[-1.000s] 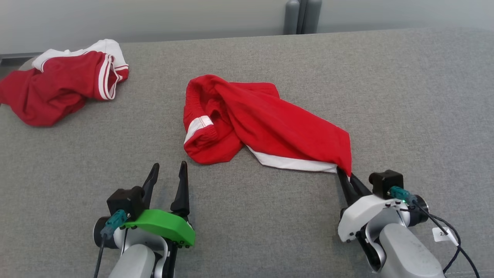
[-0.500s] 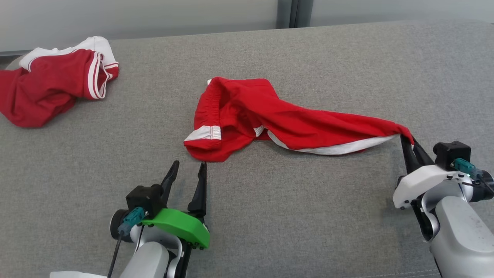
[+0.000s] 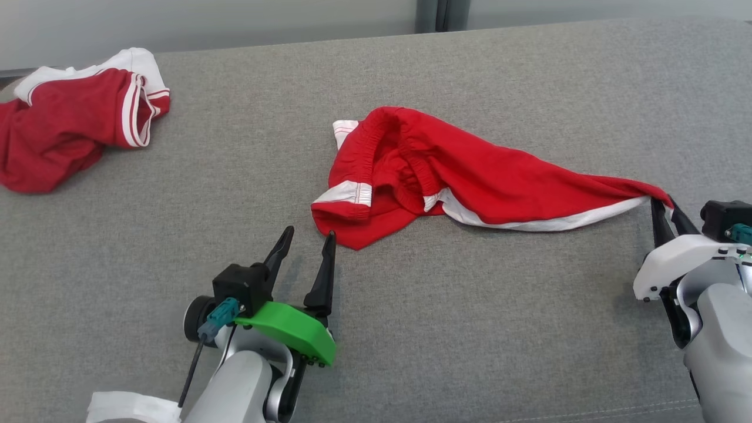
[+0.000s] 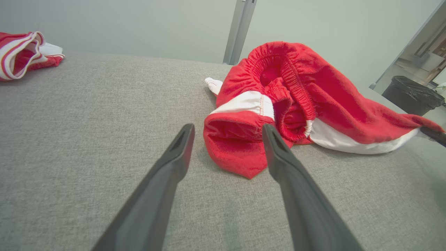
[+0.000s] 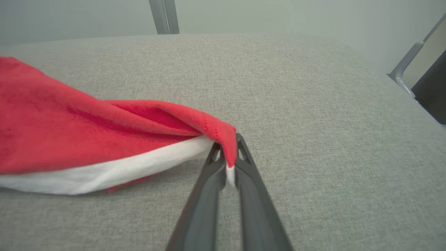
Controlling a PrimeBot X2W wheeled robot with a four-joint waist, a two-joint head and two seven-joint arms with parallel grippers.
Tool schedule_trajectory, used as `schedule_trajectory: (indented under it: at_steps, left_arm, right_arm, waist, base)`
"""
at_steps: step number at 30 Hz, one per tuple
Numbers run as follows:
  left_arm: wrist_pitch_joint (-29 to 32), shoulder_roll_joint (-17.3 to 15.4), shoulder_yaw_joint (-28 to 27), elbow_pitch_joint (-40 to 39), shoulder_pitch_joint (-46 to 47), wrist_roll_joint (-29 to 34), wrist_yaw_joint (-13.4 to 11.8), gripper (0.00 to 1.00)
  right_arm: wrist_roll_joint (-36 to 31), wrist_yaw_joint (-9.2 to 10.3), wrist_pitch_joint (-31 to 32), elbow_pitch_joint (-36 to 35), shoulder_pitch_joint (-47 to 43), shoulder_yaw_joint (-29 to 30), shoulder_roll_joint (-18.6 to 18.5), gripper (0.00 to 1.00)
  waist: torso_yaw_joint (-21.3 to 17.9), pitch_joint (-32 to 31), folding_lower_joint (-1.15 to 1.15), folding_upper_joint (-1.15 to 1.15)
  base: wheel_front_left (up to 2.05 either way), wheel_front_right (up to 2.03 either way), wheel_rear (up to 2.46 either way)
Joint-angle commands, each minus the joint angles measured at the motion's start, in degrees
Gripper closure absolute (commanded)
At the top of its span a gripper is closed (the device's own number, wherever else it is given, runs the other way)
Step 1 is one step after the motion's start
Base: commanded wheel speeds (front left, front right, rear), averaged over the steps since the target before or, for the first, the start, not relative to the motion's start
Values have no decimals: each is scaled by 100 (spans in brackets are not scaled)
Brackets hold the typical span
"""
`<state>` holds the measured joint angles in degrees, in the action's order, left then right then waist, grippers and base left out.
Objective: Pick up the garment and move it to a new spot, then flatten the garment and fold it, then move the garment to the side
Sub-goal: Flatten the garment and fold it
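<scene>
The garment [image 3: 470,176] is a pair of red shorts with white trim, lying crumpled on the grey table and stretched out to the right. My right gripper [image 3: 662,205] is shut on its right corner [image 5: 228,146], red and white cloth pinched between the fingers. My left gripper [image 3: 308,238] stands open just short of the garment's lower left hem [image 4: 237,153], which lies between and beyond its fingertips [image 4: 186,130], apart from them. The elastic waistband [image 4: 278,69] bunches up at the garment's left end.
A second red and white garment [image 3: 76,117] lies heaped at the far left of the grey table [image 3: 411,329]. The table's far edge meets a pale wall with a grey post [image 3: 435,12]. A black bin [image 4: 411,94] stands beyond the table's right side.
My right gripper has pulled the garment's corner to the right, stretching the cloth out. The left gripper has come closer to the lower left hem. The head camera has also shifted.
</scene>
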<state>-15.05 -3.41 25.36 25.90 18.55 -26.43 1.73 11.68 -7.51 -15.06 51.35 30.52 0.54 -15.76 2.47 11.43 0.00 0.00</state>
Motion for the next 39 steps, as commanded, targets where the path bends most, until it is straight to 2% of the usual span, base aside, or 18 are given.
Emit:
schedule_trajectory:
  at_steps: [1,6,13,21,32,38,39]
  left_arm:
    - [-15,0,23,-15,90,46,43,0]
    - [-15,21,218,92,179,44,147,0]
    - [54,42,588,492,578,-103,276,0]
    - [151,40,1018,1343,1194,-602,207,0]
    - [35,39,1074,2507,1795,-1193,-185,0]
    - [-2,39,1078,2983,2029,-1380,-134,0]
    - [-7,40,1094,3037,2052,-1410,-123,5]
  right_arm:
    - [15,3,-22,-139,-3,68,13,0]
    - [-45,3,-22,-762,-320,246,124,0]
    - [-212,3,-21,-2142,-841,471,442,0]
    - [-348,3,-21,-3418,-1286,369,966,0]
    - [-268,3,-21,-4079,-1659,80,1232,0]
    - [-230,3,-21,-4255,-1789,45,1263,0]
    - [-229,3,-21,-4268,-1808,48,1267,0]
  waist:
    - [-77,-16,0,0]
    - [-279,-60,0,0]
    - [-692,-52,0,0]
    - [-1331,39,0,0]
    - [-1947,159,0,0]
    - [-2086,182,0,0]
    - [-2095,179,0,0]
  base:
    - [0,0,0]
    - [0,0,0]
    - [0,0,0]
    - [0,0,0]
    - [0,0,0]
    - [0,0,0]
    - [0,0,0]
